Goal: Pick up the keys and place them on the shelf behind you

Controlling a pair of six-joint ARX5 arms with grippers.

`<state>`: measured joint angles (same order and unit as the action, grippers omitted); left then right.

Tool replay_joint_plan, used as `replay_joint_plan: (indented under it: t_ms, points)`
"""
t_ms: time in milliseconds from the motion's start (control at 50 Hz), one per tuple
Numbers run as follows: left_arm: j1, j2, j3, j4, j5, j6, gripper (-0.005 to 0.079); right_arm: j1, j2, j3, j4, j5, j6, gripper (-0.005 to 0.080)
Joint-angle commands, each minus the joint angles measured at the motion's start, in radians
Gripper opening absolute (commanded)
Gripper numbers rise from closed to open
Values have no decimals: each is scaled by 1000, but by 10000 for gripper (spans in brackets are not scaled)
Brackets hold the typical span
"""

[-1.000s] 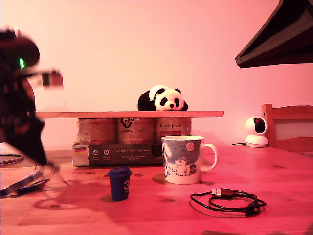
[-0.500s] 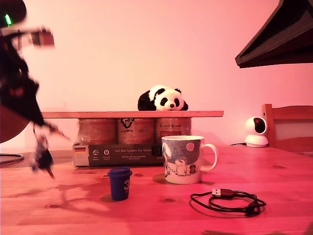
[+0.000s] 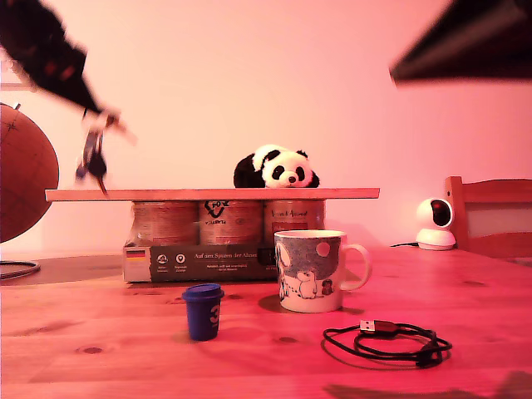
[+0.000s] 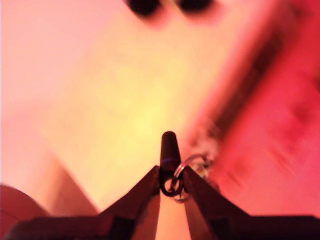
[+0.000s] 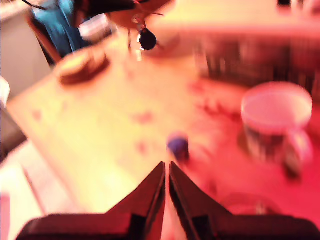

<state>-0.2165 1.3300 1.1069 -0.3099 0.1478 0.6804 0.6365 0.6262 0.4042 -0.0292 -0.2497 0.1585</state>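
The keys (image 3: 93,160), a dark bunch on a ring, hang in the air just above the shelf (image 3: 208,194) at its end on the exterior view's left. My first gripper (image 3: 101,123) holds them from above; the first wrist view shows it (image 4: 171,172) shut on the key ring (image 4: 192,165). The shelf is a long light plank resting on a pack of jars. My second gripper (image 5: 166,167) is shut and empty, high over the table, looking towards the hanging keys (image 5: 147,39). A blurred dark arm part (image 3: 465,37) fills the exterior view's upper right.
A toy panda (image 3: 277,169) lies on the shelf. The jar pack (image 3: 208,237) stands under it. A mug (image 3: 312,270), a small blue cup (image 3: 203,311) and a coiled black cable (image 3: 391,339) are on the table. A globe (image 3: 25,170) stands at the exterior view's left, a small camera (image 3: 435,223) and a chair at its right.
My first arm has lifted the keys from just above the tabletop to above the shelf's end. The dark arm at the exterior view's upper right has shifted and is blurred.
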Motion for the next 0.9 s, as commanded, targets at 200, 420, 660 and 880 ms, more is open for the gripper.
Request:
replay_joint_plan:
  t_ms: [200,420,660,880]
  points:
    - [-2,28,40,108,10,2,-24,5,4,4,176,48,-10,-12]
    - [0,76,48,148,35,2,-24,5,4,4,196,47,-10,-12]
    - [-9,63,65,-30,67,-127,-24,5,4,4,193,47,-10,-12]
    - [-9,71,65,-138,114,-161,23,5,4,4,194,47,-10,-12]
